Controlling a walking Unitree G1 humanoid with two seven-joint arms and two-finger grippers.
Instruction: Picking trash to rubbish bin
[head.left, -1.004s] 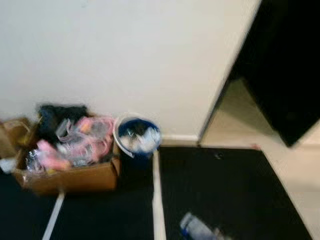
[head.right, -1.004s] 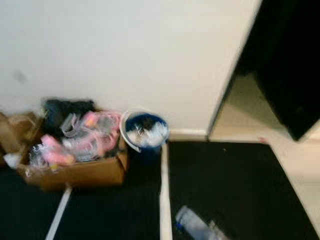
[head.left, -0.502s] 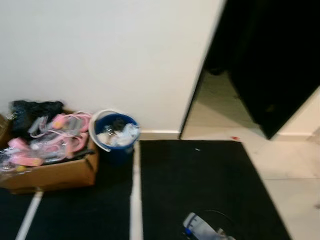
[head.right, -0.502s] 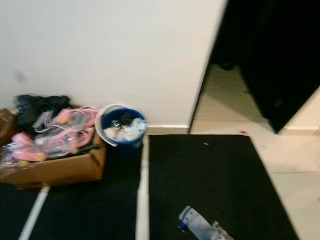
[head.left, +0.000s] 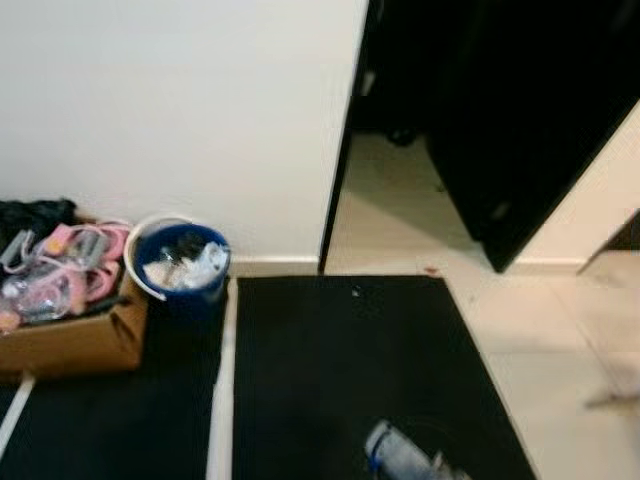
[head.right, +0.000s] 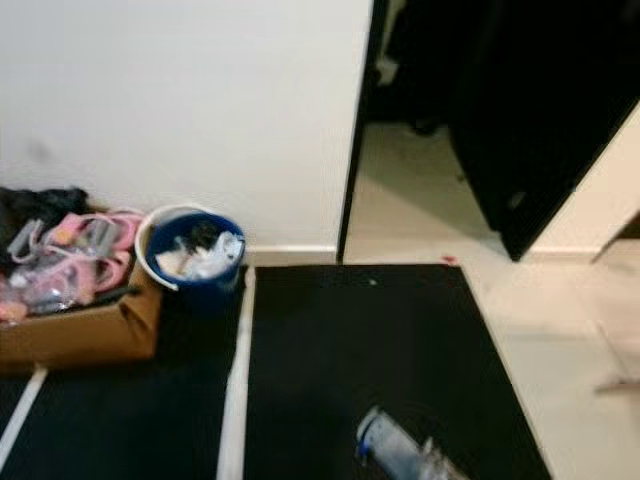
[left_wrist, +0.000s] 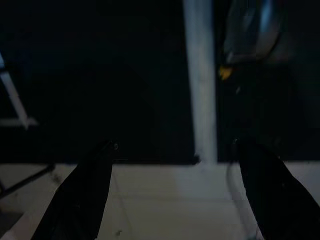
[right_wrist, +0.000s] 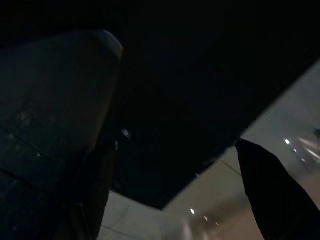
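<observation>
Ahead, plastic bottle (head.right: 400, 452) on black mat, well apart from both spread-fingered grippers, left gripper (left_wrist: 172, 192), right gripper (right_wrist: 175, 192)

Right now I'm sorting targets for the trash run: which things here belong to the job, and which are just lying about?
Job:
- clear plastic bottle with blue cap, lying on the black mat
- round blue rubbish bin with white rim, already holding trash

Lying about:
- brown cardboard box of pink items, beside the bin
- dark open doorway
</observation>
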